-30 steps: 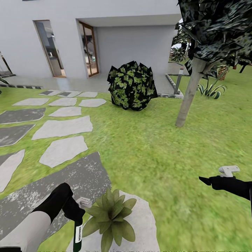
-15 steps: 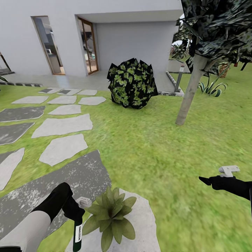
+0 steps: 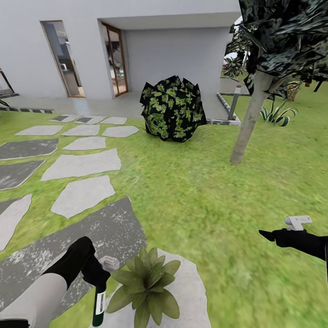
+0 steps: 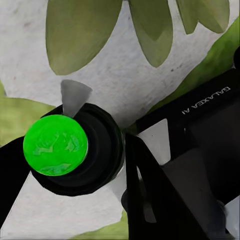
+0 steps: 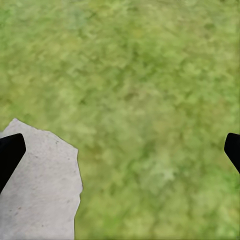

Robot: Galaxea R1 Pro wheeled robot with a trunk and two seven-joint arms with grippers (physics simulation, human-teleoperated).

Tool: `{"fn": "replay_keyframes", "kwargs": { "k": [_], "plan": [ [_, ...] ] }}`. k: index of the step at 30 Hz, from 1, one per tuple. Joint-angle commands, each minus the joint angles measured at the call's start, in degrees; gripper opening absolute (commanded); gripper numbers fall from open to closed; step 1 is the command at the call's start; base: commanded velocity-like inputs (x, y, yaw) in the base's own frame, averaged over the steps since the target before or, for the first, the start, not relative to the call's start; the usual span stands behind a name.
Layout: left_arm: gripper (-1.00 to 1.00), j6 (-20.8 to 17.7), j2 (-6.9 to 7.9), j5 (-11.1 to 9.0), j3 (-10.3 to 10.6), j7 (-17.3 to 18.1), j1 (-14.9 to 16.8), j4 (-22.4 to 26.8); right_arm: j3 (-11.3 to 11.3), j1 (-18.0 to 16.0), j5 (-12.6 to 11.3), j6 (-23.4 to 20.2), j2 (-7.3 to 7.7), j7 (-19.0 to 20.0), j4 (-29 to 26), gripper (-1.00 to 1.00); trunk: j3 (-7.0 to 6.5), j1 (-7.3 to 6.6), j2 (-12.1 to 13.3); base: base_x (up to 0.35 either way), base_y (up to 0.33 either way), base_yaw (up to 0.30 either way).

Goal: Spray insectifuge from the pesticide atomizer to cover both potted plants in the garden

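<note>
One potted plant at your 6 o'clock | left gripper clenches one pesticide atomizer | right gripper spread wide over grass.

Bright, even daylight throughout, without hard cast shadows on the lawn. Soft, smeared grass texture, blurrier toward the near right. Straight lines of the white house leaning outward at the far edges. Coarse, pixelated foliage on the tree. Very soft grass in the right wrist view.

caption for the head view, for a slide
Left gripper holds the pesticide atomizer beside a potted plant on a stepping stone; right gripper over lawn.
</note>
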State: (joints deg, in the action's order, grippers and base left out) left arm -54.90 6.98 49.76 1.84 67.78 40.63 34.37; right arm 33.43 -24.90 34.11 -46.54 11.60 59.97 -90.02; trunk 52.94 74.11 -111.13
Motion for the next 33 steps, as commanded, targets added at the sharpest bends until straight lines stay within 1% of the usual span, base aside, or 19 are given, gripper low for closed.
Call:
{"fn": "replay_keyframes", "kwargs": {
  "k": [1,3,4,7,11,15,16,17,20,23,24,25,27,28,31,33],
  "plan": [
    [-1.0,-0.46,-0.01,0.85,0.18,0.51,0.05,0.11,0.05,-0.06,0.51,-0.22,0.0,0.58,-0.06,1.0,0.05,-0.01,-0.03,0.005,0.004,0.0],
    [-1.0,-0.54,-0.21,2.38,0.23,0.57,0.5,0.15,0.05,-0.06,0.52,-0.22,0.0,0.58,-0.06,1.0,0.05,-0.01,-0.03,0.003,0.002,0.0],
    [-1.0,-0.6,-0.24,2.66,0.24,0.58,0.76,0.15,0.05,-0.06,0.49,-0.22,0.0,0.58,-0.06,1.0,0.05,-0.01,-0.03,0.001,0.001,0.0],
    [-1.0,-0.86,-0.32,2.92,0.26,0.59,1.43,0.16,0.05,-0.06,0.48,-0.22,0.0,0.58,-0.06,1.0,0.05,-0.01,-0.03,0.0,0.0,0.0],
    [-1.0,-1.05,-0.42,2.97,0.34,0.66,3.22,0.17,0.05,-0.06,0.51,-0.22,0.0,0.58,-0.06,1.0,0.05,-0.01,-0.03,0.0,0.0,0.0],
    [-1.0,-1.08,-0.63,2.98,0.41,0.68,4.09,0.17,0.05,-0.06,0.49,-0.22,0.0,0.58,-0.06,1.0,0.05,-0.01,-0.03,0.0,0.0,0.0],
    [-1.0,-1.08,-0.91,2.98,0.44,0.68,4.28,0.13,0.12,-0.06,0.5,-0.22,0.0,0.58,-0.06,1.0,0.05,-0.01,-0.03,0.0,0.0,0.0],
    [-1.0,-1.09,-1.62,2.98,0.49,0.68,4.41,0.06,0.73,-0.06,0.51,-0.22,0.0,0.63,-0.06,1.0,0.05,-0.01,-0.03,0.0,0.0,0.0],
    [-1.0,-1.09,-2.21,2.99,0.53,0.68,4.49,0.02,1.56,-0.06,0.52,-0.17,0.0,0.65,-0.06,1.0,0.05,-0.01,-0.03,0.0,0.0,0.0],
    [-1.0,-1.09,-3.39,2.98,0.66,0.68,4.44,-0.06,2.04,-0.06,0.52,-0.14,0.0,0.67,-0.06,1.0,0.05,-0.01,-0.03,0.0,0.0,0.0],
    [-1.0,-1.09,-3.78,2.98,1.17,0.68,4.35,-0.07,2.08,-0.06,0.52,-0.14,0.0,0.67,-0.06,1.0,0.05,-0.01,-0.03,0.0,0.0,0.0],
    [-1.0,-1.09,-4.13,2.96,2.26,0.68,4.26,-0.1,2.11,-0.06,0.54,-0.13,0.0,0.68,-0.06,1.0,0.05,-0.01,-0.03,0.0,0.0,0.0],
    [-1.0,-1.12,-4.36,2.94,3.72,0.7,4.18,-0.13,2.13,-0.06,0.55,-0.13,0.0,0.69,-0.06,1.0,0.05,-0.01,-0.03,0.0,0.0,0.0],
    [-1.0,-1.14,-4.52,2.89,5.05,0.73,4.09,-0.15,2.14,-0.06,0.54,-0.13,0.0,0.7,-0.06,1.0,0.05,-0.01,-0.03,0.0,0.0,0.0],
    [-1.0,-1.17,-4.64,2.82,6.82,0.76,3.97,-0.18,2.16,-0.06,0.53,-0.13,0.0,0.75,-0.06,1.0,0.05,-0.01,-0.03,0.0,0.0,0.0],
    [-1.0,-1.17,-4.53,2.81,7.1,0.77,3.95,-0.18,2.16,-0.06,0.53,-0.13,0.0,0.75,-0.06,1.0,0.05,-0.01,-0.03,0.0,0.0,0.0]
  ]
}}
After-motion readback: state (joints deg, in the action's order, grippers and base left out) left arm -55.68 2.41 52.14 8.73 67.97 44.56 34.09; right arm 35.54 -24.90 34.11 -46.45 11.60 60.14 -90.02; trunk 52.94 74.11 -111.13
